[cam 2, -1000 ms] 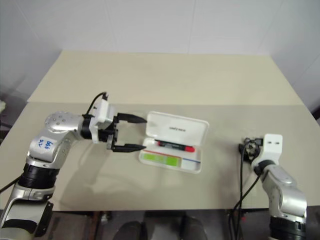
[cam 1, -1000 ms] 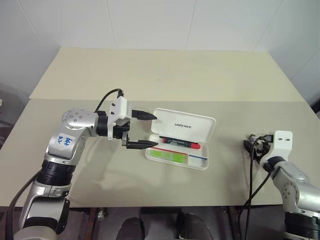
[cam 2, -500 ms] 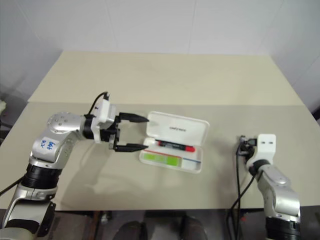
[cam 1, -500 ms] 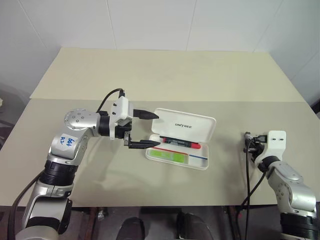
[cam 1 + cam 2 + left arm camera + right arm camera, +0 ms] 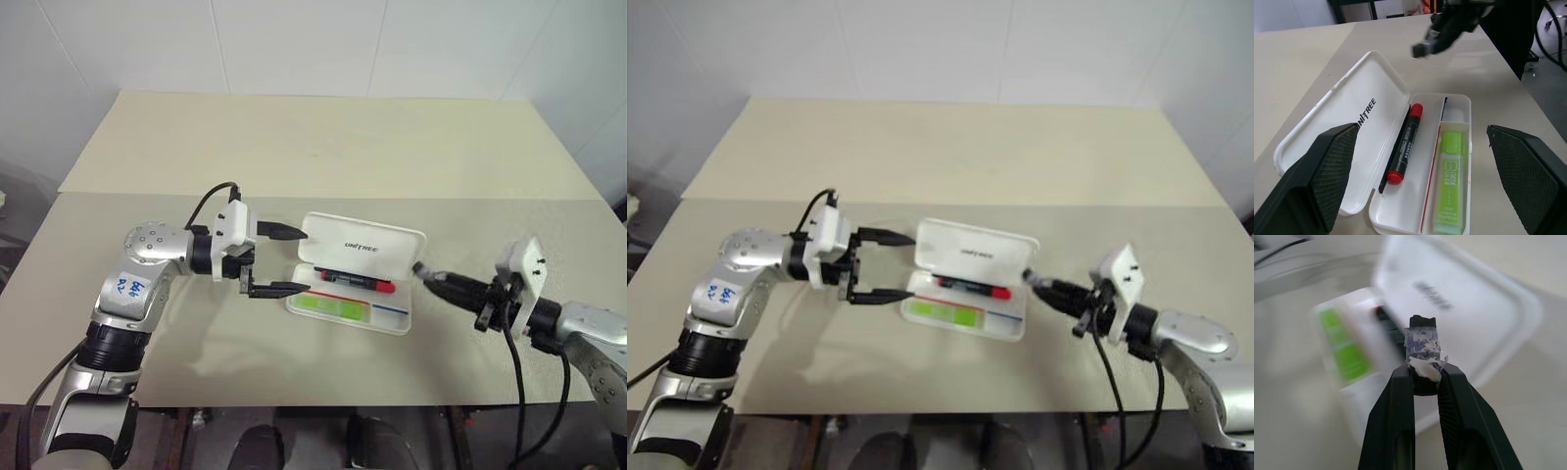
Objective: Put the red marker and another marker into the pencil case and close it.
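The right pincer has swung in from the right edge of the tabletop, where it pointed away a second ago, and now aims its clenched black fingers at the right end of the white rectangular hard plastic pencil case; in the right wrist view a small taped black stub sits at its tips, and what that is cannot be told. The left pincer has kept its place, released, one finger over the lid's left end and the other at the tray's left end.

The pencil case lies between the two pincers, its long axis running from one to the other, hinged lid thrown back on the far side. Inside, the slim red marker with the black barrel lies in the compartment next to the hinge, and the flat lime-green highlighter marker lies in the compartment nearer the robot, both parallel to the case's length.

Two markers seem to be in, but the stub held in the right pincer probably has to go in before closing. The lid must fold toward the robot over the tray. The right pincer's tips are just beside the case's right end, near the hinge corner; the left already brackets the left end and looks as well placed to steady or tip the lid.
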Motion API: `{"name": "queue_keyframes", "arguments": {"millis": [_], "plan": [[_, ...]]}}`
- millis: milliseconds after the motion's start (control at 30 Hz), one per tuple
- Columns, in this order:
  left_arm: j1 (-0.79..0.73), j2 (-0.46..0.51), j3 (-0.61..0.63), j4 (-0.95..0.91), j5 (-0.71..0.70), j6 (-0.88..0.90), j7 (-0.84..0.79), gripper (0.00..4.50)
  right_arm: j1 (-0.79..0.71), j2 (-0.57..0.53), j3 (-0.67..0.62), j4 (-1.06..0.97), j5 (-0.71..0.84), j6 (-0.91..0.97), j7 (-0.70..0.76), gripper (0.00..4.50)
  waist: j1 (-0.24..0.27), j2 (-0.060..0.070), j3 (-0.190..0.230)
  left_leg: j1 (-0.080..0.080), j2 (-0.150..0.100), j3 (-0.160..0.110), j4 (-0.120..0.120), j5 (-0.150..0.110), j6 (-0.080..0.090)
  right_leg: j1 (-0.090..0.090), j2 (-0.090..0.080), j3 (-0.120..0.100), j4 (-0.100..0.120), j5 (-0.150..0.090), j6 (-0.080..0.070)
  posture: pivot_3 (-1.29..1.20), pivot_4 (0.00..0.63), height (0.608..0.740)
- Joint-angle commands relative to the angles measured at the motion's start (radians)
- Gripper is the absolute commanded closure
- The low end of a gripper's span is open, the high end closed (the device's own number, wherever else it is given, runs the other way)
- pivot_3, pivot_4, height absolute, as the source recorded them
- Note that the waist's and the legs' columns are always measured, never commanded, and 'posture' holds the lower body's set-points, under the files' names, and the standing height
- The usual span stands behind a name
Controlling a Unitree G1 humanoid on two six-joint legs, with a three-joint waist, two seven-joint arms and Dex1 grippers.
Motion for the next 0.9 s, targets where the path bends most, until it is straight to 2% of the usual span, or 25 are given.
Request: {"name": "queue_keyframes", "arguments": {"millis": [33, 167, 367, 900], "plan": [[0.023, 0.015, 0.021, -0.038, -0.008, -0.017, 0.004, 0.00, -0.036, -0.030, 0.050, -0.021, -0.004, -0.025, 0.060, 4.17, -0.002, -0.001, 0.000, 0.000, 0.000, 0.000, 0.000, 0.000, 0.000, 0.000, 0.000, 0.000, 0.000, 0.000, 0.000, 0.00, 0.150, 0.740], [0.045, 0.019, 0.018, -0.048, -0.006, -0.023, 0.003, 0.00, -0.116, -0.016, 0.174, 0.060, -0.084, -0.081, 0.105, 4.17, -0.005, -0.001, 0.000, 0.002, 0.000, 0.000, 0.001, 0.000, 0.000, 0.000, 0.000, 0.000, 0.001, 0.000, 0.000, 0.00, 0.150, 0.740], [0.065, 0.026, 0.017, -0.077, -0.012, -0.011, 0.013, 0.00, -0.156, -0.001, 0.272, 0.170, -0.152, -0.157, 0.168, 4.17, 0.000, -0.001, 0.000, 0.002, 0.000, 0.000, 0.001, 0.000, 0.000, 0.000, 0.000, 0.000, 0.001, 0.000, 0.000, 0.00, 0.150, 0.740], [0.085, 0.038, 0.024, -0.107, -0.022, 0.014, 0.028, 0.00, -0.146, 0.014, 0.306, 0.249, -0.202, -0.226, 0.247, 4.17, -0.002, -0.001, 0.000, 0.002, 0.000, 0.000, 0.002, -0.002, -0.001, 0.000, 0.000, -0.001, 0.001, 0.000, 0.000, 0.00, 0.150, 0.740]]}}
